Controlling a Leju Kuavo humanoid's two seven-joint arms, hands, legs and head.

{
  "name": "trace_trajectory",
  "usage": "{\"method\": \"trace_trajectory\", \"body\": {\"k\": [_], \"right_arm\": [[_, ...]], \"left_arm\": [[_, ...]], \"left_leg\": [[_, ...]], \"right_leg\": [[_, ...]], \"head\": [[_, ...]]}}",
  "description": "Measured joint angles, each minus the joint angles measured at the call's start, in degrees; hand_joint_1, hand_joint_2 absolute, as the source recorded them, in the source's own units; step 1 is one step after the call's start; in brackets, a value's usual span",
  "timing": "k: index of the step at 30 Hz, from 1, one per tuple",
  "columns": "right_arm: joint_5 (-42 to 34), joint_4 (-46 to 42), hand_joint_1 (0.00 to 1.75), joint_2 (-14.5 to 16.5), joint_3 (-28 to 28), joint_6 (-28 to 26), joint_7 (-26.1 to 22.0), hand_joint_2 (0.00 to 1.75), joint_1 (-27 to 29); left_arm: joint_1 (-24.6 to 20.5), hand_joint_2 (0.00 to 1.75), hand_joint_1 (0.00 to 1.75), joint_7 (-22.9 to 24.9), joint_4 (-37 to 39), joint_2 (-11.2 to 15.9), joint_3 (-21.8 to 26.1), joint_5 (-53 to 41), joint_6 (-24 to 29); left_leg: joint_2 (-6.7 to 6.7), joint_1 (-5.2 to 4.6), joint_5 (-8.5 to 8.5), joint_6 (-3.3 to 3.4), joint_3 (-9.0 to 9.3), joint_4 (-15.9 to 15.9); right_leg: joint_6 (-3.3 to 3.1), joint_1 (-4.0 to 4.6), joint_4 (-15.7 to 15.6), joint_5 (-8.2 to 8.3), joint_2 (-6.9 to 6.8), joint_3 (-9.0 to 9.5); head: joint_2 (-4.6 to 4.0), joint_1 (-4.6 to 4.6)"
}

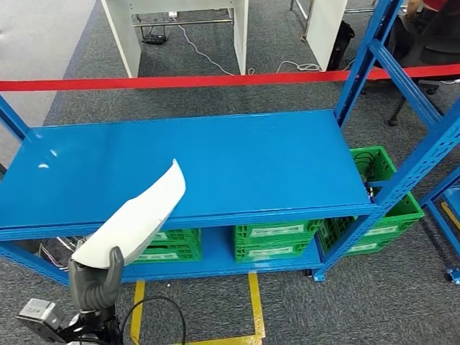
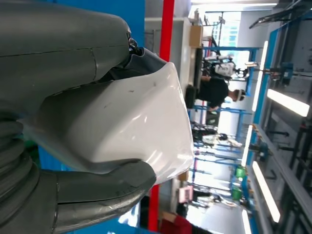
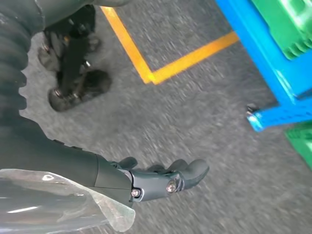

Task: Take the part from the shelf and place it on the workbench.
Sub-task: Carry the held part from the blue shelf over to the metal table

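My left hand (image 1: 96, 280) grips the lower end of a long white curved part (image 1: 138, 218) at the bottom left of the head view. The part slants up and to the right, its tip reaching over the front edge of the blue shelf top (image 1: 233, 162). In the left wrist view the white part (image 2: 125, 122) sits clamped between the thumb and the fingers (image 2: 107, 187) of the left hand (image 2: 66, 141). My right hand (image 3: 162, 178) hangs above the grey carpet, its fingers loosely extended and holding nothing.
Green crates (image 1: 274, 241) stand on the shelf's lower level, and another green crate (image 1: 379, 190) sits at the right end. Blue uprights (image 1: 412, 154) rise at the right. A red barrier tape (image 1: 179, 81) runs behind the shelf. Yellow floor lines (image 1: 254, 302) mark the carpet.
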Motion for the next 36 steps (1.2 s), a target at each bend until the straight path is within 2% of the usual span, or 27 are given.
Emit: {"method": "trace_trajectory", "body": {"k": [2, 3, 5, 7, 8, 9, 10, 12, 14, 15, 17, 18, 19, 20, 22, 23, 24, 25, 26, 27, 28, 29, 30, 31, 33, 34, 36], "right_arm": [[-2.26, -1.71, 0.0, 0.34, 3.01, 0.48, -0.04, 1.75, 0.7], [-2.95, -2.4, 0.0, 0.43, 4.12, 0.72, -0.04, 1.75, 0.91], [-3.78, -3.48, 0.0, 0.7, 5.75, 1.15, -0.06, 1.75, 1.13], [-4.81, -4.58, 0.0, 1.01, 7.18, 1.74, -0.07, 1.75, 1.53], [-5.67, -5.24, 0.0, 1.21, 7.96, 1.98, -0.07, 1.75, 1.82], [-6.83, -6.09, 0.0, 1.45, 8.94, 2.18, -0.08, 1.75, 2.19], [-7.97, -7.01, 0.0, 1.75, 10.06, 2.22, -0.08, 1.75, 2.61], [-9.75, -8.84, 0.0, 2.32, 12.59, 1.91, -0.09, 1.75, 3.52], [-10.74, -9.98, 0.0, 2.79, 14.89, 1.26, -0.1, 1.75, 4.13], [-11.11, -10.37, 0.0, 3.03, 15.87, 0.94, -0.1, 1.75, 4.36], [-11.4, -10.88, 0.0, 3.35, 17.36, 0.27, -0.1, 1.75, 4.87], [-11.35, -11.11, 0.0, 3.46, 18.0, -0.18, -0.1, 1.75, 5.13], [-11.26, -11.28, 0.0, 3.54, 18.61, -0.64, -0.1, 1.75, 5.35], [-11.14, -11.39, 0.0, 3.56, 19.17, -1.05, -0.1, 1.75, 5.5], [-10.93, -11.48, 0.0, 3.56, 20.12, -1.57, -0.09, 1.75, 5.67], [-10.87, -11.51, 0.0, 3.56, 20.53, -1.68, -0.09, 1.75, 5.69], [-10.85, -11.55, 0.0, 3.56, 20.87, -1.76, -0.09, 1.75, 5.69], [-10.84, -11.59, 0.0, 3.56, 21.19, -1.84, -0.09, 1.75, 5.7], [-10.85, -11.62, 0.0, 3.56, 21.47, -1.93, -0.09, 1.75, 5.72], [-10.86, -11.63, 0.0, 3.56, 21.72, -2.05, -0.09, 1.75, 5.74], [-10.86, -11.65, 0.0, 3.56, 21.99, -2.17, -0.1, 1.75, 5.76], [-10.85, -11.67, 0.0, 3.56, 22.23, -2.27, -0.09, 1.75, 5.77], [-10.85, -11.69, 0.0, 3.56, 22.42, -2.37, -0.09, 1.75, 5.76], [-10.86, -11.7, 0.0, 3.56, 22.56, -2.5, -0.09, 1.75, 5.75], [-10.91, -11.65, 0.0, 3.59, 22.86, -2.87, -0.09, 1.75, 5.74], [-10.98, -11.63, 0.0, 3.6, 23.08, -3.09, -0.08, 1.75, 5.75], [-11.14, -11.6, 0.0, 3.58, 23.6, -3.44, -0.07, 1.75, 5.86]], "left_arm": [[0.59, 1.75, 1.75, -0.01, -1.1, -0.16, 0.49, 1.31, -1.04], [0.82, 1.75, 1.75, -0.01, -1.52, -0.21, 0.73, 1.75, -1.33], [1.14, 1.75, 1.75, -0.01, -2.2, -0.26, 1.15, 2.35, -1.74], [1.4, 1.75, 1.75, -0.01, -2.62, -0.29, 1.44, 2.86, -2.35], [1.59, 1.75, 1.75, -0.01, -2.75, -0.33, 1.65, 3.1, -2.83], [1.77, 1.75, 1.75, -0.01, -2.87, -0.4, 1.92, 3.33, -3.45], [1.92, 1.75, 1.75, -0.01, -2.96, -0.5, 2.2, 3.55, -4.07], [2.05, 1.75, 1.75, -0.01, -3.2, -0.78, 2.7, 3.94, -5.32], [2.12, 1.75, 1.75, -0.01, -3.46, -1.13, 3.13, 4.28, -6.26], [2.18, 1.75, 1.75, -0.01, -3.55, -1.32, 3.42, 4.42, -6.66], [2.45, 1.75, 1.75, -0.01, -3.58, -1.66, 4.04, 4.59, -7.33], [2.54, 1.75, 1.75, -0.01, -3.58, -1.86, 4.33, 4.67, -7.6], [2.65, 1.75, 1.75, -0.01, -3.58, -2.06, 4.6, 4.76, -7.82], [2.76, 1.75, 1.75, -0.01, -3.58, -2.28, 4.85, 4.86, -8.02], [3.03, 1.75, 1.75, -0.01, -3.58, -2.59, 5.31, 4.99, -8.27], [3.16, 1.75, 1.75, -0.01, -3.58, -2.68, 5.51, 5.0, -8.34], [3.25, 1.75, 1.75, -0.01, -3.58, -2.73, 5.69, 5.0, -8.39], [3.32, 1.75, 1.75, -0.01, -3.58, -2.78, 5.88, 5.0, -8.42], [3.39, 1.75, 1.75, -0.01, -3.58, -2.85, 6.1, 5.0, -8.44], [3.44, 1.75, 1.75, -0.01, -3.58, -2.96, 6.32, 5.0, -8.46], [3.46, 1.75, 1.75, -0.01, -3.58, -3.09, 6.56, 5.0, -8.49], [3.48, 1.75, 1.75, -0.02, -3.59, -3.22, 6.74, 5.0, -8.53], [3.51, 1.75, 1.75, -0.02, -3.59, -3.34, 6.86, 4.98, -8.59], [3.56, 1.75, 1.75, -0.02, -3.59, -3.47, 6.98, 4.93, -8.64], [3.82, 1.75, 1.75, -0.03, -3.59, -3.65, 7.3, 4.63, -8.72], [3.97, 1.75, 1.75, -0.03, -3.59, -3.72, 7.53, 4.46, -8.74], [4.15, 1.75, 1.75, -0.03, -3.58, -3.81, 7.87, 4.19, -8.78]], "left_leg": [[-0.06, 0.09, 0.12, -0.68, -0.37, 0.34], [-0.11, 0.18, -0.64, -1.08, -0.68, 0.92], [-0.24, 0.43, -4.67, -1.86, -2.21, 5.24], [-0.26, 0.66, -9.35, -2.39, -4.32, 12.43], [-0.27, 0.73, -10.4, -2.49, -4.72, 14.91], [-0.28, 0.78, -10.2, -2.48, -4.19, 15.5], [-0.29, 0.8, -8.95, -2.34, -2.69, 13.97], [-0.37, 0.72, -5.92, -1.69, 2.47, 6.29], [-0.45, 0.49, -5.06, -1.1, 6.53, -0.74], [-0.49, 0.34, -5.18, -0.88, 7.27, -2.37], [-0.61, 0.23, -4.24, -0.38, 6.76, -2.93], [-0.72, 0.3, -3.55, -0.03, 6.22, -3.14], [-0.85, 0.39, -2.76, 0.34, 5.54, -3.34], [-0.99, 0.49, -1.98, 0.61, 4.8, -3.47], [-1.31, 0.4, -0.57, 0.88, 2.99, -3.33], [-1.51, 0.33, 0.15, 0.87, 1.98, -3.18], [-1.75, 0.28, 0.84, 0.82, 0.95, -2.98], [-2.09, 0.25, 1.49, 0.7, -0.12, -2.74], [-2.54, 0.24, 2.09, 0.55, -1.13, -2.48], [-3.01, 0.28, 2.65, 0.37, -1.96, -2.18], [-3.55, 0.22, 3.19, 0.13, -2.73, -1.83], [-4.03, 0.2, 3.7, -0.14, -3.28, -1.56], [-4.52, 0.22, 4.25, -0.46, -3.65, -1.41], [-5.08, 0.24, 4.81, -0.85, -3.93, -1.42], [-5.77, 0.37, 5.27, -1.57, -4.47, -1.32], [-5.22, 0.41, 3.99, -1.93, -4.98, -0.4], [-2.95, 0.62, -1.67, -2.69, -6.44, 4.67]], "right_leg": [[-0.78, -0.07, -0.12, 0.47, 0.07, -0.68], [-1.23, -0.12, -0.16, 0.81, 0.07, -1.01], [-2.05, -0.2, -0.27, 1.63, 0.03, -1.92], [-2.4, -0.08, -0.22, 2.52, 0.0, -3.16], [-2.42, -0.03, -0.18, 2.98, -0.02, -3.81], [-2.39, 0.03, -0.12, 3.45, -0.03, -4.48], [-2.32, 0.08, -0.06, 3.93, -0.02, -5.12], [-2.06, 0.2, 0.01, 4.91, 0.05, -6.23], [-1.59, 0.31, -0.05, 5.92, 0.05, -6.78], [-1.26, 0.26, -0.2, 6.46, 0.0, -6.87], [-0.53, 0.1, -0.71, 7.39, -0.21, -6.93], [-0.21, 0.03, -0.55, 6.85, -0.21, -7.22], [0.04, 0.04, 0.38, 5.24, -0.18, -7.76], [0.22, 0.04, 2.55, 2.52, -0.12, -8.52], [0.44, 0.06, 9.64, -3.38, -0.02, -10.12], [0.49, 0.06, 13.07, -4.77, -0.01, -10.45], [0.49, 0.08, 15.19, -4.72, 0.0, -10.17], [0.39, 0.11, 15.35, -3.42, 0.09, -8.92], [0.2, 0.14, 13.46, -1.72, 0.44, -6.69], [-0.11, 0.16, 9.86, -0.63, 1.44, -3.65], [-0.43, 0.14, 5.17, -0.55, 2.71, -0.07], [-0.65, 0.14, 1.06, -1.27, 3.83, 2.78], [-0.84, 0.19, -1.83, -2.18, 4.53, 4.52], [-0.99, 0.3, -3.3, -2.75, 4.43, 5.27], [-1.59, 0.23, -3.61, -2.16, 2.95, 4.43], [-2.07, 0.13, -3.68, -1.61, 2.09, 3.95], [-2.69, 0.05, -3.72, -0.5, 0.3, 2.7]], "head": [[0.0, -0.02], [0.0, -0.1], [0.0, -0.25], [0.0, -0.33], [0.0, -0.33], [0.0, -0.34], [0.0, -0.33], [0.0, -0.33], [0.0, -0.27], [0.0, -0.39], [0.0, -0.63], [0.0, -0.75], [0.0, -0.66], [0.0, -0.6], [0.0, -0.43], [0.0, -0.42], [0.0, -0.43], [0.0, -0.44], [0.0, -0.43], [0.0, -0.44], [0.0, -0.44], [0.0, -0.46], [0.0, -0.49], [0.0, -0.48], [0.0, -0.48], [0.0, -0.56], [0.0, -0.8]]}}
